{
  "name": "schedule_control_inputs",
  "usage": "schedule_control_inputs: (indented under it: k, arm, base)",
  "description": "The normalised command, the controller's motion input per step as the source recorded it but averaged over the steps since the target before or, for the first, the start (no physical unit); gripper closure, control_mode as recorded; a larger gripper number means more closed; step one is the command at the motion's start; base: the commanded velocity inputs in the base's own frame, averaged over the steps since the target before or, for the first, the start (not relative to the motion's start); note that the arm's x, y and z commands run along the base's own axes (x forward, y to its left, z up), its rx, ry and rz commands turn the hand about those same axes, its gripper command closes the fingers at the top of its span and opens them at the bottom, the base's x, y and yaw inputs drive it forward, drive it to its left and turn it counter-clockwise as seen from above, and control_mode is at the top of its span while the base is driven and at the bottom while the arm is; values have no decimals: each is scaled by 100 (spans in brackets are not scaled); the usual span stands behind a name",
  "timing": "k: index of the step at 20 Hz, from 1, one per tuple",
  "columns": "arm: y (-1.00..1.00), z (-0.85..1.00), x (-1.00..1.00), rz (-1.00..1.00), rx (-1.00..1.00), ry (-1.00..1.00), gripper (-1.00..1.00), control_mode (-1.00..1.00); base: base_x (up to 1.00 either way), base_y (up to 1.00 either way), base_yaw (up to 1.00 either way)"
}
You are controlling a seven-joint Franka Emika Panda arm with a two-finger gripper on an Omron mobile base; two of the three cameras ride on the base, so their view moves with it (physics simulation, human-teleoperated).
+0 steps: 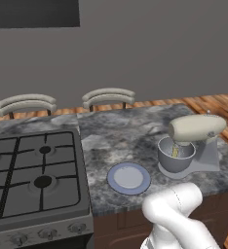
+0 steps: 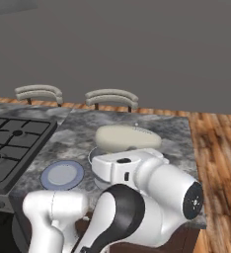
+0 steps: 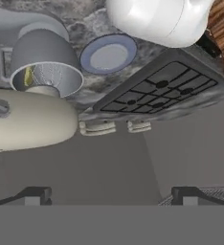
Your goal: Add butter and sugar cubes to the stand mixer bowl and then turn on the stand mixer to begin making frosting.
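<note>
Glossy white rounded arm (image 2: 152,188) is showing a black joint band and small dark fingers (image 3: 184,194).

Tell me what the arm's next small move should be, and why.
Probably bring the open claw down toward the mixer to reach its switch. The butter already stands in the bowl, the plate looks bare, and the claw holds nothing. I can't make out sugar cubes in the bowl or see the switch, so check first.

Grey metal stand mixer bowl (image 1: 176,156), mottled stone counter (image 1: 125,131), wood floor (image 2: 221,148)
</note>
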Motion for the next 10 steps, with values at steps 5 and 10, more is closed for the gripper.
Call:
schedule_control_inputs:
  k: [5, 10]
  arm:
    - [52, -75, 0, -23, -18, -41, -100, -100]
    - [43, -75, 0, -17, -24, -37, -100, -100]
  base:
    - [0, 0, 0]
    - [0, 0, 0]
